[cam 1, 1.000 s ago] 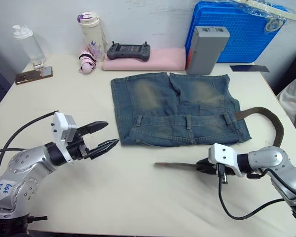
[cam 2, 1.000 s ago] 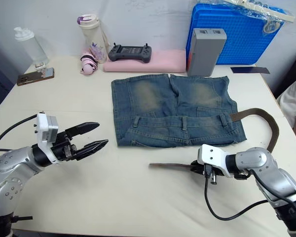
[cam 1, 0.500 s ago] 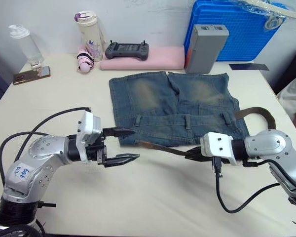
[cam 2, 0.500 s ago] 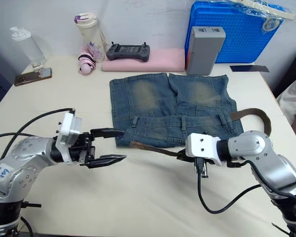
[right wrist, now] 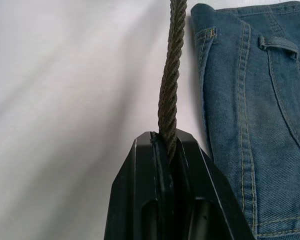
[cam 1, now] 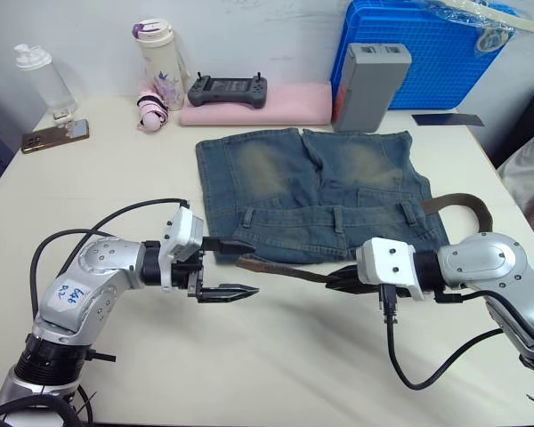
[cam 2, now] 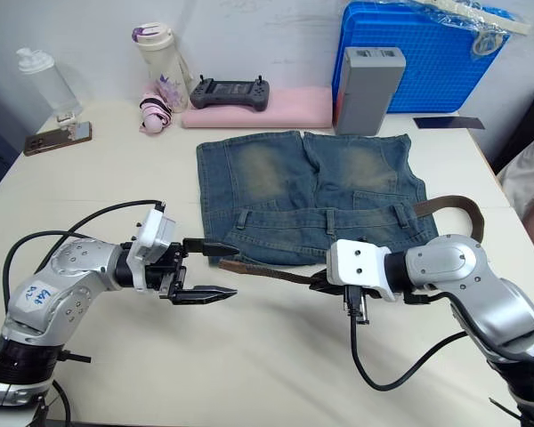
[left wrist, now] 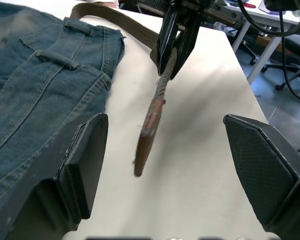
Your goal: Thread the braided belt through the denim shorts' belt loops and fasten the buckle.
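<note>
Near the denim shorts' [cam 1: 311, 200] waistband, the right gripper [cam 1: 340, 278] pinches the braided belt [cam 1: 280, 270], whose drooping tip could slip past the left gripper's [cam 1: 236, 268] wide-open fingers.

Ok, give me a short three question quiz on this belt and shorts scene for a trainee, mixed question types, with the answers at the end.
1. True or false: the right gripper is shut on the braided belt.
2. Multiple choice: the left gripper is A) clamped on the belt's free tip, B) open with the tip between its fingers, C) holding the denim shorts.
3. Fill in: the belt's far end curves past the shorts' ___ side, by the robot's sides.

Key: 1 true. 2 B. 3 right.
</note>
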Tool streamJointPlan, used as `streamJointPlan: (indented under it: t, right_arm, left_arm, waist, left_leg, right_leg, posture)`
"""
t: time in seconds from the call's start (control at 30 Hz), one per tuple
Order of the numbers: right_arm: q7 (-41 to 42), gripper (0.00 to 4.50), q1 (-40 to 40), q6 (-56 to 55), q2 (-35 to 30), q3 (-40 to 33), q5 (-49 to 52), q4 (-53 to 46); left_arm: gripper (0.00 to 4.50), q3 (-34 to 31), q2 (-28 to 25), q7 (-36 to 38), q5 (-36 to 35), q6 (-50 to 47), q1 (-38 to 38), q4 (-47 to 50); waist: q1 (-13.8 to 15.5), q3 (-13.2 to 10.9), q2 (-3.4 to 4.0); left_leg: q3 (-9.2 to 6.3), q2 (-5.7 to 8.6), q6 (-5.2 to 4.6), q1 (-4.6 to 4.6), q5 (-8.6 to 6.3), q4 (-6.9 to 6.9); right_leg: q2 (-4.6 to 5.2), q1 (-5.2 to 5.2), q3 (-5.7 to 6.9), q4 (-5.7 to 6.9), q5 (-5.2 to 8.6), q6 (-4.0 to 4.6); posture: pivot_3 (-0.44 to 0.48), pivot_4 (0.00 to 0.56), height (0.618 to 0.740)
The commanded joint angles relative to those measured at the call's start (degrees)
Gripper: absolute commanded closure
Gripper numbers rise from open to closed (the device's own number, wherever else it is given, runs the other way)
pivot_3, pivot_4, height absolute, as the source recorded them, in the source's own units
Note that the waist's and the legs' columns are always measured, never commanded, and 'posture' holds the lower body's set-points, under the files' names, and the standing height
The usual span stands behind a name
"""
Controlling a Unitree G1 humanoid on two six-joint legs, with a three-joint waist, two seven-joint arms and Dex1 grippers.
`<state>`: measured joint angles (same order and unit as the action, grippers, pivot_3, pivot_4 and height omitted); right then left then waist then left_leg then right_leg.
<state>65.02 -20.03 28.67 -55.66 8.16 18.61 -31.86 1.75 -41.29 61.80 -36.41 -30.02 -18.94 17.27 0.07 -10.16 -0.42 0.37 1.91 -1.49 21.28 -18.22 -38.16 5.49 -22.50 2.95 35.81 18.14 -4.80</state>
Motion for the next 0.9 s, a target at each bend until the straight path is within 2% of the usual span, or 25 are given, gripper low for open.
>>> streamJointPlan:
  t: [0.03, 0.07, 0.17, 0.4, 0.43, 0.6, 0.67, 0.73, 0.8, 0.87, 0.9]
  right_arm:
    - [-0.26, 4.47, -0.17, -0.57, -0.38, -2.51, 1.14, -2.50]
    - [-0.32, 4.47, -0.14, -0.57, -0.38, -2.53, 1.20, -2.53]
    - [-0.50, 4.50, -0.02, -0.53, -0.46, -2.62, 1.42, -2.60]
    - [-0.53, 4.50, 0.53, 0.55, -0.69, -3.58, 3.11, -3.55]
    - [-0.57, 4.50, 0.56, 0.74, -0.70, -3.73, 3.21, -3.63]
    - [-1.97, 4.50, 0.20, 3.37, -0.29, -4.67, 4.73, -4.38]
    - [-2.64, 3.64, -0.11, 5.91, 0.08, -5.48, 6.94, -4.93]
    - [-3.76, 3.05, -0.24, 7.91, 0.40, -6.39, 8.50, -5.51]
    - [-5.80, 2.04, -0.36, 9.25, 0.93, -7.60, 9.03, -5.73]
    - [-7.47, 1.14, -0.77, 13.00, 2.02, -11.35, 13.85, -5.68]
    - [-8.50, 1.14, -0.99, 15.58, 2.99, -14.24, 18.06, -5.67]
  left_arm:
    - [0.48, -0.42, 0.36, 0.70, 0.15, 0.59, -0.18, -0.09]
    - [0.48, -0.30, 0.39, 0.80, 0.35, 0.74, -0.15, -0.22]
    - [1.26, -0.16, 0.68, 0.89, 0.72, 0.81, -0.13, -0.50]
    - [4.31, -0.76, 1.47, 0.89, -0.05, 0.04, -0.47, -0.37]
    - [4.46, -0.74, 1.46, 0.94, 0.00, 0.02, -0.47, -0.36]
    - [4.46, -0.37, 2.00, 0.48, 0.49, 0.24, -0.71, -0.48]
    - [4.50, -0.19, 2.78, -0.02, 0.27, -0.01, -1.16, -0.41]
    - [4.50, -0.24, 3.57, -0.41, -0.40, -0.65, -1.38, -0.25]
    - [4.50, -0.36, 4.10, -0.66, -1.01, -1.58, -1.26, -0.11]
    - [4.50, -0.62, 4.82, -1.40, -2.54, -3.97, -0.62, 0.30]
    - [4.50, -0.99, 5.34, -2.02, -4.28, -6.17, 0.01, 0.64]
  waist:
    - [-0.02, 0.00, 0.00]
    - [-0.04, 0.00, 0.00]
    - [-0.05, 0.00, 0.00]
    - [-0.05, 0.00, 0.00]
    - [-0.05, 0.00, 0.00]
    - [-0.03, 0.00, 0.00]
    - [-0.02, 0.00, 0.00]
    - [0.02, 0.00, 0.00]
    - [-0.04, 0.00, 0.00]
    - [-0.01, -0.01, -0.01]
    - [0.00, -0.01, -0.01]
  left_leg:
    - [0.00, 0.00, 0.00, 0.00, 0.00, 0.00]
    - [-0.01, 0.00, 0.00, 0.01, 0.00, 0.01]
    - [-0.01, 0.00, 0.00, 0.00, 0.00, 0.01]
    - [-0.01, 0.00, 0.00, 0.01, 0.00, 0.01]
    - [-0.01, 0.00, 0.00, 0.01, 0.00, 0.01]
    - [-0.01, 0.00, 0.00, 0.01, 0.00, 0.01]
    - [-0.02, 0.00, -0.01, 0.01, 0.00, 0.01]
    - [-0.02, 0.00, -0.01, 0.01, 0.00, 0.01]
    - [-0.02, 0.00, -0.01, 0.01, 0.00, 0.01]
    - [-0.02, 0.00, -0.01, 0.01, 0.00, 0.02]
    - [-0.02, 0.00, -0.01, 0.01, 0.00, 0.02]
  right_leg:
    - [0.00, 0.00, 0.00, -0.01, 0.00, 0.00]
    - [0.00, 0.00, 0.00, -0.02, 0.00, 0.00]
    - [0.00, -0.01, 0.00, -0.02, 0.00, 0.00]
    - [0.00, -0.01, 0.00, -0.02, 0.00, 0.00]
    - [0.00, -0.01, 0.00, -0.02, 0.00, 0.00]
    - [0.00, 0.00, 0.00, -0.02, 0.00, 0.00]
    - [0.00, 0.00, 0.00, -0.02, 0.00, 0.00]
    - [0.01, 0.00, 0.00, -0.02, 0.00, 0.00]
    - [0.01, 0.00, 0.00, -0.02, 0.00, 0.00]
    - [0.00, 0.00, 0.00, -0.03, 0.00, 0.00]
    - [0.01, 0.00, 0.00, -0.02, 0.00, 0.00]
  posture:
    - [0.000, 0.150, 0.725]
    - [0.000, 0.150, 0.725]
    - [0.000, 0.150, 0.725]
    - [0.000, 0.150, 0.725]
    - [0.000, 0.150, 0.725]
    - [0.000, 0.150, 0.725]
    - [0.000, 0.150, 0.725]
    - [0.000, 0.150, 0.725]
    - [0.000, 0.150, 0.725]
    - [0.000, 0.150, 0.725]
    - [0.000, 0.150, 0.725]
